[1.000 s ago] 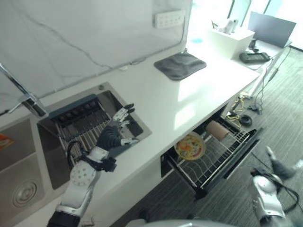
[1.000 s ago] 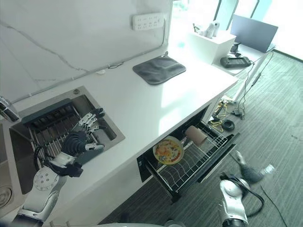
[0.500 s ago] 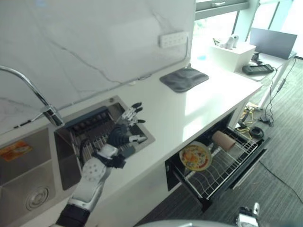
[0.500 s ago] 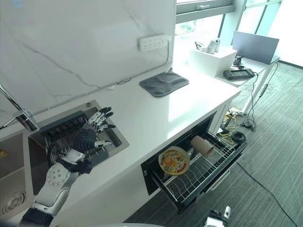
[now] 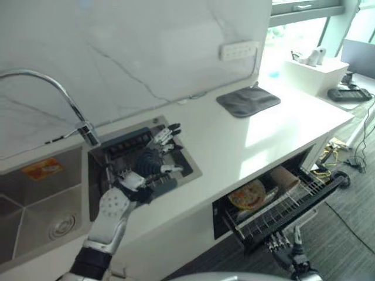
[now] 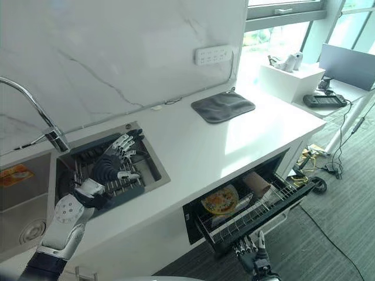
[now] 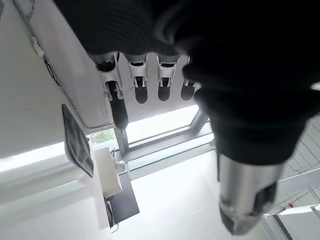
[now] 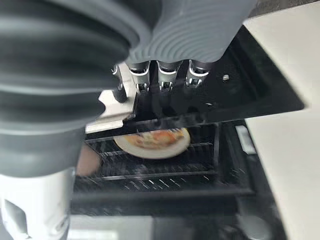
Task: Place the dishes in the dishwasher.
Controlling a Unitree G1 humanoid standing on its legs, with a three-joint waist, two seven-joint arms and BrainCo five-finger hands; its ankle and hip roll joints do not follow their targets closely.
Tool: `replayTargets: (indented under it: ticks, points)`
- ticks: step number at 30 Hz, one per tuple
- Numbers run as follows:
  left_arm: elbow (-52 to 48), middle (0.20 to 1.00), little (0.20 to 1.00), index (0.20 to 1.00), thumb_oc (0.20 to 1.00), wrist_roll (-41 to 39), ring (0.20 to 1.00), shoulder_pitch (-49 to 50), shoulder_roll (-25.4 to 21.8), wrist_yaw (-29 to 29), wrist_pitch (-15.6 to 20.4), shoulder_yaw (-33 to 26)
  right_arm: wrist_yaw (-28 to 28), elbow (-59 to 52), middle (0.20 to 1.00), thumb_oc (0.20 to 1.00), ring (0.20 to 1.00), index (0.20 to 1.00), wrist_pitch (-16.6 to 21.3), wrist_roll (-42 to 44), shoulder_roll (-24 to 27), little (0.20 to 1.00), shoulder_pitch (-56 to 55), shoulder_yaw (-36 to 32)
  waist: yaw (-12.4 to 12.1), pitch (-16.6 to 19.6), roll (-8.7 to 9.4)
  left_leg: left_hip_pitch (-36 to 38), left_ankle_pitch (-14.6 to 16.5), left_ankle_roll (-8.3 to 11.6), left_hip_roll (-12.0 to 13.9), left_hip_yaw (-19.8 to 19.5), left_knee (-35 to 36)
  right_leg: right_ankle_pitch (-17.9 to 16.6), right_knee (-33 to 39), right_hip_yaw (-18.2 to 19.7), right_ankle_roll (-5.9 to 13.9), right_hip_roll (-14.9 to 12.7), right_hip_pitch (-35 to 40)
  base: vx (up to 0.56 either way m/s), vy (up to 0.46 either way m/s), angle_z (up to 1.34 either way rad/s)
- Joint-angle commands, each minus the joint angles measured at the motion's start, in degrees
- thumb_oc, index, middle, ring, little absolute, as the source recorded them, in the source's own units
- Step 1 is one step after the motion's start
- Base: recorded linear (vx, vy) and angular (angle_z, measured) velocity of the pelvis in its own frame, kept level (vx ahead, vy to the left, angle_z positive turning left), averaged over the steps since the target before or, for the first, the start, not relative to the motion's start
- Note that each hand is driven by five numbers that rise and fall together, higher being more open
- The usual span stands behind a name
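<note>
The dishwasher's lower rack (image 5: 291,202) is pulled out under the counter. In it, a patterned plate (image 5: 247,195) lies toward the left, with a brown cup (image 5: 285,177) on its side beside it. My right hand (image 5: 287,253) is just below the rack's front edge, fingers (image 8: 167,75) straight and pointing at the rack, holding nothing. The plate (image 8: 152,141) shows past them. My left hand (image 5: 150,164) hovers open over a dark dish rack (image 5: 126,145) set in the right sink basin, its fingers (image 7: 117,102) spread and empty.
A curved tap (image 5: 64,99) stands behind the sinks, with a steel basin (image 5: 35,199) to the left. A grey mat (image 5: 248,100) lies on the white counter (image 5: 234,143) near a wall socket strip (image 5: 238,51). Cables lie on the carpet at far right.
The camera has shifted, so the whole scene sits differently. My right hand has moved down to the front edge of the dishwasher rack. The left hand stays over the sink rack.
</note>
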State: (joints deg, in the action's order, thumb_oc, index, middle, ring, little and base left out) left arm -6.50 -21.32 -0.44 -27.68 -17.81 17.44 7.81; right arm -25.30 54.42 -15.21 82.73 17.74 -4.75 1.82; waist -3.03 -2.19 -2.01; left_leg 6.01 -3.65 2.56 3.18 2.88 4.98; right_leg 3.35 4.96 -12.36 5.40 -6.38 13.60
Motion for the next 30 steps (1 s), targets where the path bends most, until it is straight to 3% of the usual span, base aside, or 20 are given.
replayTargets:
  ticks: [1, 5, 8, 15, 22, 30]
  points:
    - [-2.74, 1.000, 1.000, 1.000, 1.000, 0.50, 1.000, -4.91, -1.36, -0.96, 1.35, -2.46, -10.80, -9.33, 1.000, 1.000, 1.000, 1.000, -2.92, -1.65, -3.10, 1.000, 12.32, 0.76, -2.38, -2.13, 1.63, 0.12, 2.29, 0.91, 0.84, -4.30, -0.23, 2.35, -8.66, -1.50, -0.46, -0.97, -3.65, 0.13, 0.003, 0.23]
    - [-3.77, 1.000, 1.000, 1.000, 1.000, 0.35, 1.000, -6.30, -3.61, -1.85, 3.92, -0.14, -8.61, -13.37, 1.000, 1.000, 1.000, 1.000, -1.68, -2.93, 1.60, 1.000, 17.81, 3.16, -6.01, -6.17, 1.40, -5.18, 0.58, 0.73, -0.76, -8.12, -1.23, 1.93, -10.01, -3.66, 0.17, -2.38, -6.59, 0.02, 0.056, 0.48]
    - [-1.73, 1.000, 1.000, 1.000, 1.000, -0.84, 1.000, -14.34, -8.95, 0.61, 8.94, 2.93, -4.88, -9.53, 1.000, 1.000, 1.000, 1.000, -0.69, -2.39, 7.24, 1.000, 35.42, 4.67, -10.20, -13.94, 0.39, -13.81, -1.82, -0.42, -3.80, -10.90, -3.18, 0.50, -10.69, -5.38, 1.11, -3.90, -11.51, -0.24, 0.176, 0.29]
    - [-0.85, 1.000, 1.000, 1.000, 1.000, -2.58, 1.000, -21.66, -13.50, 2.21, 10.19, 4.49, -1.80, 0.94, 1.000, 1.000, 1.000, 1.000, 3.28, -4.27, 9.85, 1.000, 51.23, 4.20, -14.32, -19.38, 0.33, -19.81, -3.40, -1.76, -6.18, -10.93, -4.37, 0.24, -13.48, -7.70, 2.03, -5.40, -15.97, 0.01, 0.082, 0.20]
    - [-2.28, 1.000, 1.000, 1.000, 1.000, -4.66, 1.000, -22.00, -15.80, 0.09, 10.07, 5.03, 0.64, 3.96, 1.000, 1.000, 1.000, 1.000, 4.87, -1.79, 11.50, 1.000, 56.75, 2.90, -15.86, -19.66, 0.34, -21.07, -4.06, -1.81, -6.20, -10.09, -3.27, 0.48, -13.59, -9.04, 2.03, -5.24, -16.59, -0.01, 0.034, 0.16]
    - [-2.15, 1.000, 1.000, 1.000, 1.000, -3.06, 1.000, -19.61, -14.23, 0.90, 11.89, 2.61, 1.18, 5.27, 1.000, 1.000, 1.000, 1.000, 3.61, -1.12, 5.68, 1.000, 48.56, 1.69, -15.17, -17.07, 1.51, -17.27, -3.82, -1.27, -4.25, -8.82, -0.90, 0.47, -12.15, -9.50, 1.89, -4.24, -14.06, -0.06, -0.043, 0.02]
